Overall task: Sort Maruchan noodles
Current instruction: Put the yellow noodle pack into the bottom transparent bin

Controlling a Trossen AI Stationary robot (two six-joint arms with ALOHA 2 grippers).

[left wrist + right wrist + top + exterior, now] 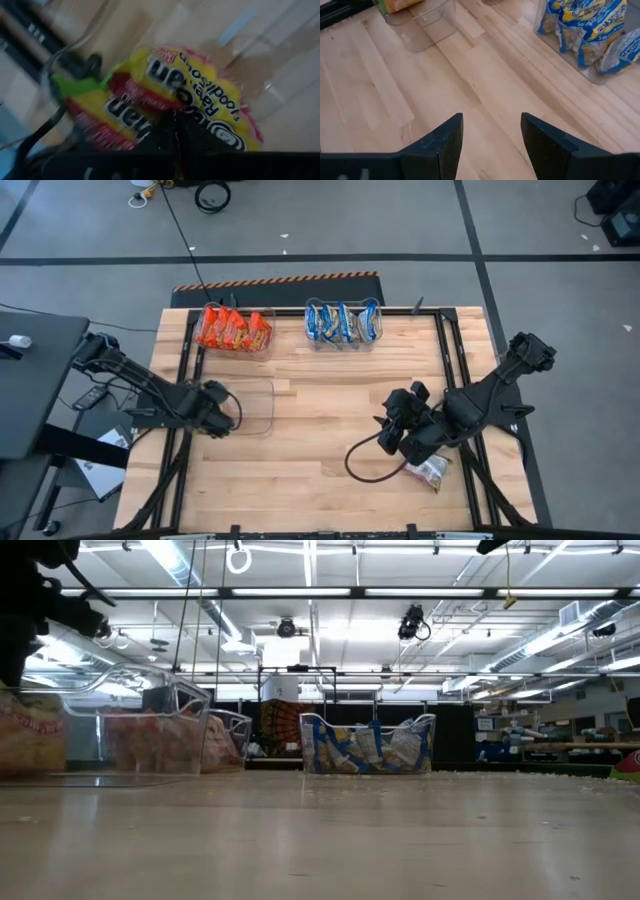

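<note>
Yellow-and-green Maruchan packets (170,107) fill the left wrist view, pinched in the left gripper (215,408), which hangs over a clear bin (262,406) at the table's left side. Across the wooden table (320,470), the right gripper (392,428) hovers with fingers (442,142) spread and nothing between them; one more packet (432,471) lies just behind it. Far ahead of both, orange packets (233,330) and blue packets (342,322) stand upright in separate bins.
</note>
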